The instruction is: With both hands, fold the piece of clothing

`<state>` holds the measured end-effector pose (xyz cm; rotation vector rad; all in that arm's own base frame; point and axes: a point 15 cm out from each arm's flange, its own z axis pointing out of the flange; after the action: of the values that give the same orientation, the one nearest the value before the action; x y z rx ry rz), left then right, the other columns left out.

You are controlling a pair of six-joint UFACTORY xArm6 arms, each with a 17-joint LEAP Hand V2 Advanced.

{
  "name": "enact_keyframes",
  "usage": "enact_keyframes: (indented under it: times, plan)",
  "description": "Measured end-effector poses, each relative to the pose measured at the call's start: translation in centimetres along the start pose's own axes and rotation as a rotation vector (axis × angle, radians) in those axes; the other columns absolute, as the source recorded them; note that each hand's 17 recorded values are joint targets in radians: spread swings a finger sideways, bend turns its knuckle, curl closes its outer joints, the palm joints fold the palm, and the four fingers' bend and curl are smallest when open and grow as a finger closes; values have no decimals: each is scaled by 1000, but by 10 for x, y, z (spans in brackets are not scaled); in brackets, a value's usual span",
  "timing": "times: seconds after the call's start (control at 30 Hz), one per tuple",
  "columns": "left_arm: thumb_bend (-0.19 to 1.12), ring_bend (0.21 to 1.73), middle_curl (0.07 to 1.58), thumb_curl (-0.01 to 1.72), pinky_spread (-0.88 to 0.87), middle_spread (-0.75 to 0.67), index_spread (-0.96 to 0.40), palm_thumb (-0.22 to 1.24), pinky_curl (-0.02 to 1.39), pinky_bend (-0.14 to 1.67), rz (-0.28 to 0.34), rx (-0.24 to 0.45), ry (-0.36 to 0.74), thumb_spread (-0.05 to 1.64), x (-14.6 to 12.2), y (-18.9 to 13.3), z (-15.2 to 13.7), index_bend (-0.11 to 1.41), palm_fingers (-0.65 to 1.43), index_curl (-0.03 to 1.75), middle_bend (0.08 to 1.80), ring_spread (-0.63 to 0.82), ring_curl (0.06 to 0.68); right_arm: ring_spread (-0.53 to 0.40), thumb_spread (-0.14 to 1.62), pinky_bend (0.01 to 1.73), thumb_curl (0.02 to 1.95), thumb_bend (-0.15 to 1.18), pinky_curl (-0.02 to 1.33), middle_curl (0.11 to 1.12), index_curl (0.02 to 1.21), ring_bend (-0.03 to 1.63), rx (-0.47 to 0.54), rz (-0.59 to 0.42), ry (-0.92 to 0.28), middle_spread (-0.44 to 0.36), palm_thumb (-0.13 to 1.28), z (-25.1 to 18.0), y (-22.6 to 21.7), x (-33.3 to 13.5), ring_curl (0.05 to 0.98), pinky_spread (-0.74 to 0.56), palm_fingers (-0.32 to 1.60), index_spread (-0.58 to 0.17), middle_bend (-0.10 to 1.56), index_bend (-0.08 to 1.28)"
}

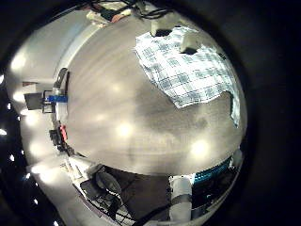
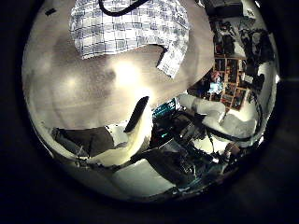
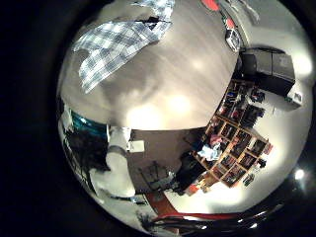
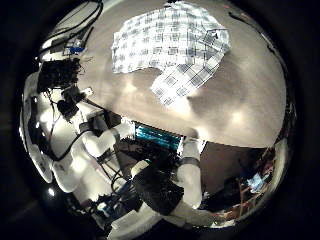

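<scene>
A white part [image 1: 183,40] of a hand shows over the shirt's far edge. I can see parts of white fingers.
Bare table top [image 1: 113,104] lies beside the shirt. A white robot arm [image 2: 131,131] stands at the table's edge, also in the right thumb side palm view [image 4: 90,145]. Shelves [image 3: 237,133] and a dark box [image 3: 267,67] stand on the floor beyond.
</scene>
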<state>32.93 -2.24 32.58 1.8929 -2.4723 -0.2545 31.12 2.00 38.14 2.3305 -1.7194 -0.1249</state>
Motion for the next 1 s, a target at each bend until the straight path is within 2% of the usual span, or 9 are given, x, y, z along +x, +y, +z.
enact_keyframes:
  times: [0.3,0.5,0.7,1.0]
  plan:
    - [-21,666,330,288,260,122,-95,217,383,310,2,-8,-1,1120,2,13,4,190,245,440,184,214,194,76,1253,658,239,-17,127,348,297,589,-39,-6,-2,-40,237,11,-3,0,177,318,138,-395,255,163]
    - [-15,658,330,291,263,118,-100,239,379,304,33,-14,-32,1128,-8,-3,19,192,252,439,182,215,192,73,1259,637,235,-14,137,350,292,585,-29,16,-15,-40,237,9,0,4,184,320,161,-393,257,162]
    - [-16,669,329,298,261,123,-84,280,385,320,75,-42,-51,1131,-23,-24,53,168,211,424,174,222,198,66,1261,630,231,-15,155,353,284,585,-58,58,-35,-40,238,14,7,12,192,326,174,-389,253,157]
    - [-25,676,322,300,279,147,-54,278,393,372,124,-74,-37,1081,-22,-53,115,165,124,383,180,269,205,64,1263,611,227,-14,169,354,280,586,-67,70,-36,-40,241,16,7,14,200,327,188,-386,246,158]
